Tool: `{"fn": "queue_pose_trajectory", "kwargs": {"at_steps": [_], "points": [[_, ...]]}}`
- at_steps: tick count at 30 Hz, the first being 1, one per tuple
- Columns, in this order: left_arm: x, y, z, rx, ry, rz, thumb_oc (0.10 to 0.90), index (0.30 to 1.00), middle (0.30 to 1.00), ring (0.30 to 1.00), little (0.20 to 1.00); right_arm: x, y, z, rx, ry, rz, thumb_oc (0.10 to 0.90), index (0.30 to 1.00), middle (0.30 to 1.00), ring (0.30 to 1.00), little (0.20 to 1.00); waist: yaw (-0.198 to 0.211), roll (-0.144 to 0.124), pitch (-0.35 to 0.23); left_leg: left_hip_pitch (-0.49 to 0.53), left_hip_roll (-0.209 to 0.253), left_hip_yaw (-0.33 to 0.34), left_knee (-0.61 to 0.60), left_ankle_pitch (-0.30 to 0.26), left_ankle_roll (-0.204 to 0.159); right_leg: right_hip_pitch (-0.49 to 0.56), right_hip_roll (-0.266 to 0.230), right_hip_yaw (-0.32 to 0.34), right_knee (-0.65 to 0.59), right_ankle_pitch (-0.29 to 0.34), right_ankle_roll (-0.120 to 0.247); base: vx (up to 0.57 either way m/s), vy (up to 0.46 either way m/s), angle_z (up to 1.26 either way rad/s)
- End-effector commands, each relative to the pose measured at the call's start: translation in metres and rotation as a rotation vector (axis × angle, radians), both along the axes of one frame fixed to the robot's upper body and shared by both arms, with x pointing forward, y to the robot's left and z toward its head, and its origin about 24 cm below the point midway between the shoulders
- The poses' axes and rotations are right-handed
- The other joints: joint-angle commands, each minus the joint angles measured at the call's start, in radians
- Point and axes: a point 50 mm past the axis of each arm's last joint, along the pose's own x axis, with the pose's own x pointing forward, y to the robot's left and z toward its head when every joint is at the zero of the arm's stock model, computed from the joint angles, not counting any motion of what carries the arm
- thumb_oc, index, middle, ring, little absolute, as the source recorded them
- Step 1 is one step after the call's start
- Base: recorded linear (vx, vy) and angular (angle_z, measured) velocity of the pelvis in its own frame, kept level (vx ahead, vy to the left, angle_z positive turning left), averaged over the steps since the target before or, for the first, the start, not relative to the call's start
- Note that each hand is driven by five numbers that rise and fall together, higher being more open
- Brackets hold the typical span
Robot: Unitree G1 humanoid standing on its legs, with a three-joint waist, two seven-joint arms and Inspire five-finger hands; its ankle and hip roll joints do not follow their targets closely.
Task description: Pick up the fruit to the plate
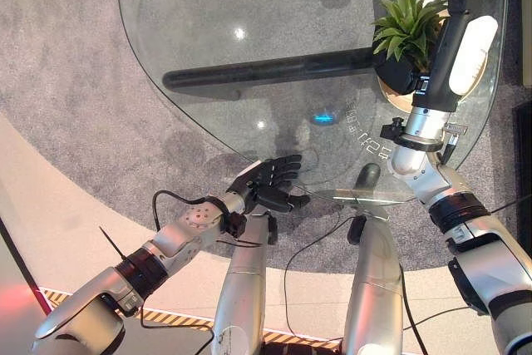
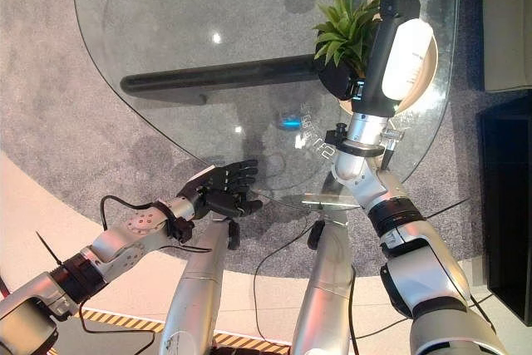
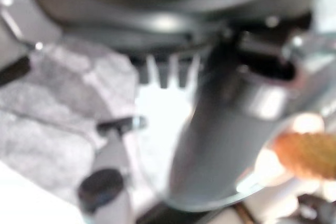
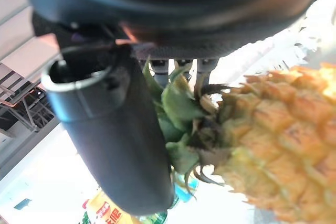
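Over glass table [image 1: 208, 47], right hand [image 1: 449, 35] beside pineapple [image 4: 262, 145]; left hand [image 1: 270, 180] open.

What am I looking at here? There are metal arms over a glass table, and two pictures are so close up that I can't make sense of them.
You are looking through a humanoid robot's own cameras. The two wide pictures come from its head, looking down at a round glass table. The two close pictures come from cameras on its wrists, so each looks along that arm's own dark hand.

The left hand hovers at the table's near edge, fingers relaxed, holding nothing.

The right hand reaches across the table to a pineapple, whose green leafy crown shows in the head views. In the right wrist view the thumb lies beside the crown, against the leaves. I cannot tell whether the fingers have closed on the fruit. A pale rim beneath it may be the plate.
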Motion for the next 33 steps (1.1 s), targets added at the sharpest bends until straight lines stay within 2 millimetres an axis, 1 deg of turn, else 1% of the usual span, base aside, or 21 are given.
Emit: {"fn": "queue_pose_trajectory", "kwargs": {"at_steps": [1,7,9,14,20,23,33], "points": [[-0.02,-0.012,0.005,-0.097,-0.027,-0.069,0.8,0.9,0.9,0.9,0.9,-0.016,-0.01,0.035,0.031,-0.219,0.001,0.8,0.9,0.9,0.9,0.9,-0.017,0.049,-0.025,0.019,-0.121,0.081,0.07,-0.137,0.051,0.065,0.121,-0.081,-0.073,0.0,-0.002,0.0,0.0,0.0],[-0.024,-0.01,0.003,-0.098,-0.028,-0.06,0.8,0.9,0.9,0.9,0.9,-0.023,-0.007,0.036,0.038,-0.263,-0.004,0.8,0.9,0.9,0.9,0.9,-0.021,0.042,-0.025,0.038,-0.12,0.082,0.065,-0.139,0.052,0.085,0.125,-0.081,-0.08,-0.001,-0.001,0.0,0.0,0.0],[-0.029,-0.009,0.002,-0.102,-0.027,-0.054,0.8,0.9,0.9,0.9,0.9,-0.03,-0.005,0.035,0.036,-0.299,-0.013,0.8,0.9,0.9,0.9,0.9,-0.027,0.035,-0.025,0.056,-0.119,0.084,0.059,-0.14,0.054,0.103,0.13,-0.078,-0.086,-0.003,-0.001,0.0,0.0,0.0],[-0.032,-0.006,0.0,-0.105,-0.026,-0.048,0.8,0.9,0.9,0.9,0.9,-0.036,-0.005,0.034,0.02,-0.317,-0.038,0.8,0.9,0.9,0.9,0.9,-0.033,0.027,-0.025,0.078,-0.117,0.087,0.051,-0.141,0.056,0.127,0.133,-0.076,-0.094,-0.004,0.0,0.0,0.0,-0.01],[-0.035,-0.004,-0.001,-0.108,-0.02,-0.043,0.8,0.9,0.9,0.9,0.9,-0.041,-0.005,0.032,0.006,-0.323,-0.072,0.8,0.9,0.9,0.9,0.9,-0.038,0.02,-0.025,0.101,-0.113,0.09,0.043,-0.142,0.057,0.15,0.136,-0.073,-0.101,-0.005,0.0,0.0,0.002,-0.02],[-0.037,-0.002,-0.001,-0.112,-0.015,-0.038,0.8,0.9,0.9,0.9,0.9,-0.044,-0.007,0.031,0.014,-0.324,-0.101,0.8,0.9,0.9,0.9,0.9,-0.042,0.012,-0.025,0.118,-0.112,0.092,0.036,-0.14,0.057,0.171,0.142,-0.072,-0.11,-0.006,0.001,0.0,0.003,-0.01],[-0.038,-0.001,-0.001,-0.118,-0.024,-0.025,0.8,0.9,0.9,0.9,0.9,-0.048,0.003,0.028,-0.03,-0.289,-0.053,0.8,0.9,0.9,0.9,0.9,-0.044,-0.002,-0.025,0.144,-0.114,0.087,0.02,-0.136,0.059,0.203,0.147,-0.074,-0.131,-0.004,0.003,0.0,0.001,-0.03]]}}
